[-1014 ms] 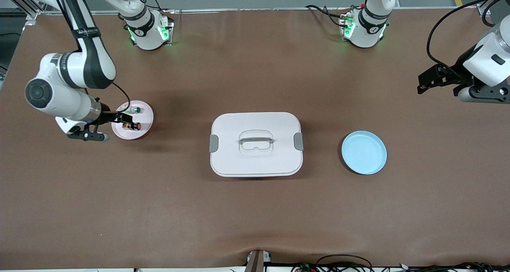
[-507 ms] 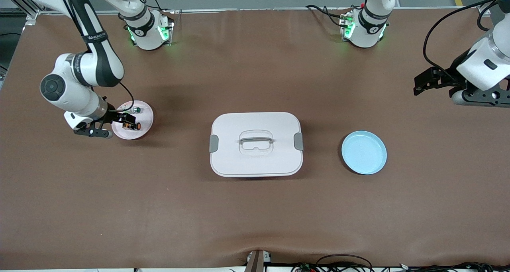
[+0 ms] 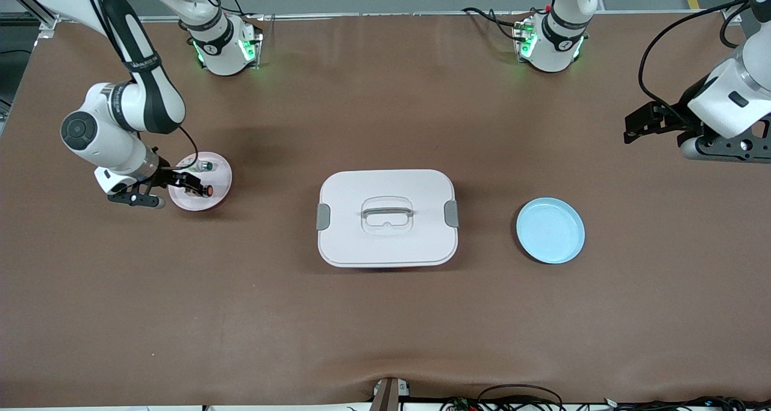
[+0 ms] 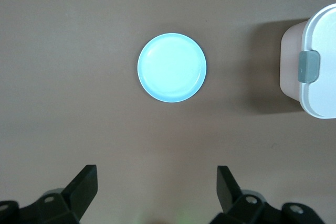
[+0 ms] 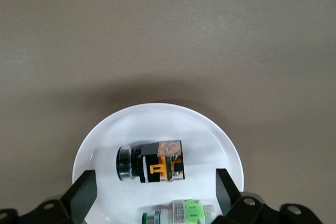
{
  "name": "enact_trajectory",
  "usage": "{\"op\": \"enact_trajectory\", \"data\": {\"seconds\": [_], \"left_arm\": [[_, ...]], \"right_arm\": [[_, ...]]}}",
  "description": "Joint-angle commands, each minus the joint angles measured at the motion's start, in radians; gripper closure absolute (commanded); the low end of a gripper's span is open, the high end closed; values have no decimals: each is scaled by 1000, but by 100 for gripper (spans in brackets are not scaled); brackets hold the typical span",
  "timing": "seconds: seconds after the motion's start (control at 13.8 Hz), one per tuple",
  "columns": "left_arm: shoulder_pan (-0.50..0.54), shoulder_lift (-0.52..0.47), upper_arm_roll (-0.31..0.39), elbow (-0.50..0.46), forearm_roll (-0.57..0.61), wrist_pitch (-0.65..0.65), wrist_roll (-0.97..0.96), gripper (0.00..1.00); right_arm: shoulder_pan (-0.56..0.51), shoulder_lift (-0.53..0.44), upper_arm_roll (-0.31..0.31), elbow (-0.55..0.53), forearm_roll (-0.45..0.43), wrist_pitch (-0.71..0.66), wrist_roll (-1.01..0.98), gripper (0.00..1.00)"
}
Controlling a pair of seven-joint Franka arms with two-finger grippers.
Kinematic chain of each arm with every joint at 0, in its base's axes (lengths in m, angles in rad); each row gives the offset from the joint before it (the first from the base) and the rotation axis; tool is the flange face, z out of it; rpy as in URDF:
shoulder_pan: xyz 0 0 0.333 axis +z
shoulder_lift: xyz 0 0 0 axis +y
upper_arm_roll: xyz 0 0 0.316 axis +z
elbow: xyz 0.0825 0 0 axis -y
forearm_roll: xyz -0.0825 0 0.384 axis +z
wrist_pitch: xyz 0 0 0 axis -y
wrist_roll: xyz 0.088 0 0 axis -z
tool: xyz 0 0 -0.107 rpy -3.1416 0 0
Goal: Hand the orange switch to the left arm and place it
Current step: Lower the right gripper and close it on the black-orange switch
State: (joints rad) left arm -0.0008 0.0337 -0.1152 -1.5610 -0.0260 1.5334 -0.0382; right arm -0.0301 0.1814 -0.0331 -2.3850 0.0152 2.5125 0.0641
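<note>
Right gripper [image 3: 181, 185] has dropped over the pink plate [image 3: 218, 179], jaws spread around the orange switch [image 5: 150, 161], ungrasped. Left gripper [image 3: 639, 123] waits, spread, at the table's edge.

The box [image 4: 315, 61] and green-capped switch [image 5: 181, 214] are cut off by picture edges.

The right arm [image 3: 129, 106] is reaching down from its base toward its own end of the table, elbow bent, wrist angled low, and the right gripper [image 3: 188, 185] is hanging close above the surface with its fingers [image 5: 84, 195] standing wide apart and nothing between them. The left arm [image 3: 732, 94] is waiting, raised at its own end of the table, and the left gripper [image 3: 638, 125] is hanging in the air with its fingers [image 4: 84, 187] spread wide and empty
</note>
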Motion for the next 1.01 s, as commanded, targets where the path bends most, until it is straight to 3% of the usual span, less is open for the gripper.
{"op": "enact_trajectory", "data": {"seconds": [0.0, 0.94], "left_arm": [[1, -3, -9, 1, 20, -10, 11, 0], [5, 9, -18, 13, 17, -7, 8, 0]], "right_arm": [[-14, 38, 10, -17, -12, 60, -7, 0], [29, 102, 13, -66, 0, 155, 9, 0]]}}
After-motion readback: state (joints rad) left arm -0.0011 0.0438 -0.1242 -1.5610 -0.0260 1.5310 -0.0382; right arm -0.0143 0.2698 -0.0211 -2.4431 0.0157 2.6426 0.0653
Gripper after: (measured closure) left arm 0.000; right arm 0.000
